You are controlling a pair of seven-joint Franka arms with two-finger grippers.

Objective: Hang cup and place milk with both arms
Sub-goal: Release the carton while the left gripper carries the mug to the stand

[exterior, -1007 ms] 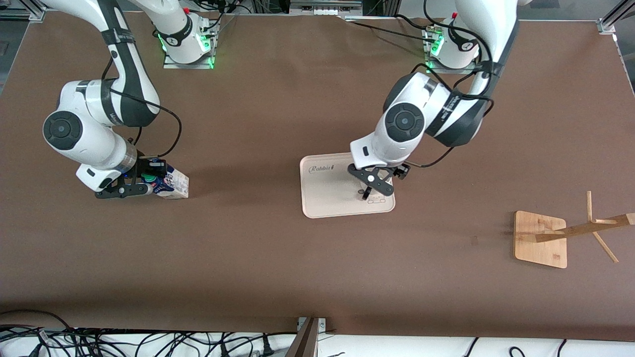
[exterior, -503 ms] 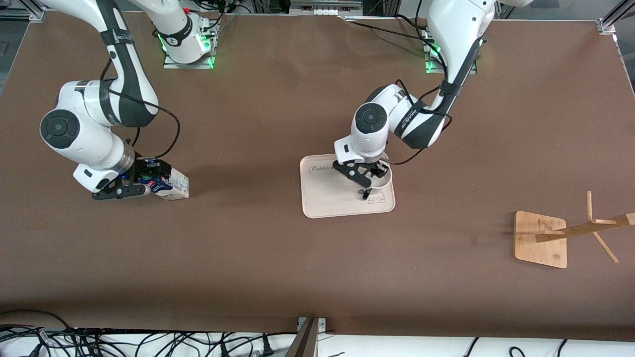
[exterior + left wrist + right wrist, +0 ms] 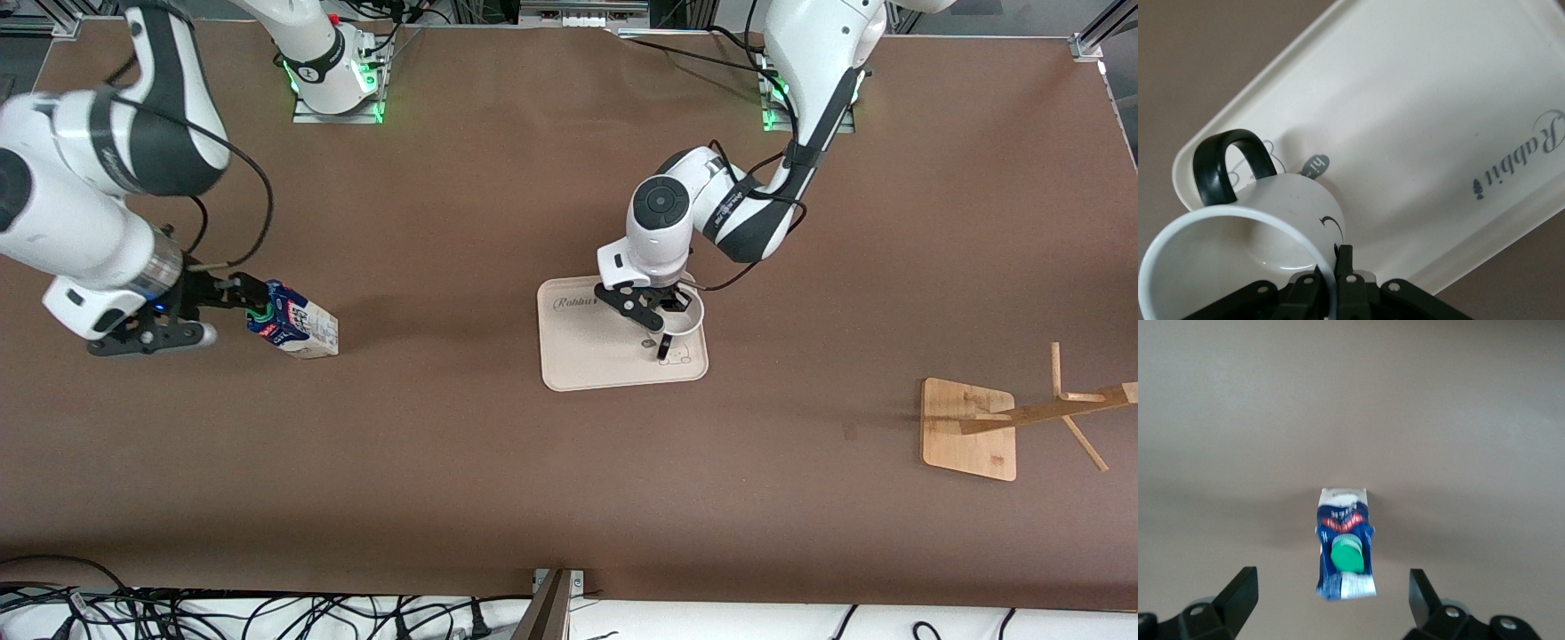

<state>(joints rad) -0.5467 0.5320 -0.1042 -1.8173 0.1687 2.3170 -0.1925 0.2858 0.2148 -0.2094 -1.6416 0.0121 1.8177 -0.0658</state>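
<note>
The white cup (image 3: 685,314) stands upright on the cream tray (image 3: 578,351) in the middle of the table. My left gripper (image 3: 665,327) is over the tray, shut on the cup's rim. In the left wrist view my left gripper (image 3: 1338,259) pinches the rim with one finger inside the cup (image 3: 1281,213); the black handle (image 3: 1221,163) points away over the tray (image 3: 1418,113). The milk (image 3: 295,329) stands on the table toward the right arm's end. My right gripper (image 3: 222,313) is open beside it, apart from it. In the right wrist view my right gripper (image 3: 1331,575) is spread wide with the milk (image 3: 1345,540) between the fingers, untouched.
A wooden peg rack (image 3: 969,428) on a square base stands toward the left arm's end, nearer the front camera than the tray. Cables lie along the table's front edge (image 3: 267,613).
My left gripper came down onto the cup and shut on its rim. My right gripper drew back from the milk toward the right arm's end and rose; the milk stays in place.
</note>
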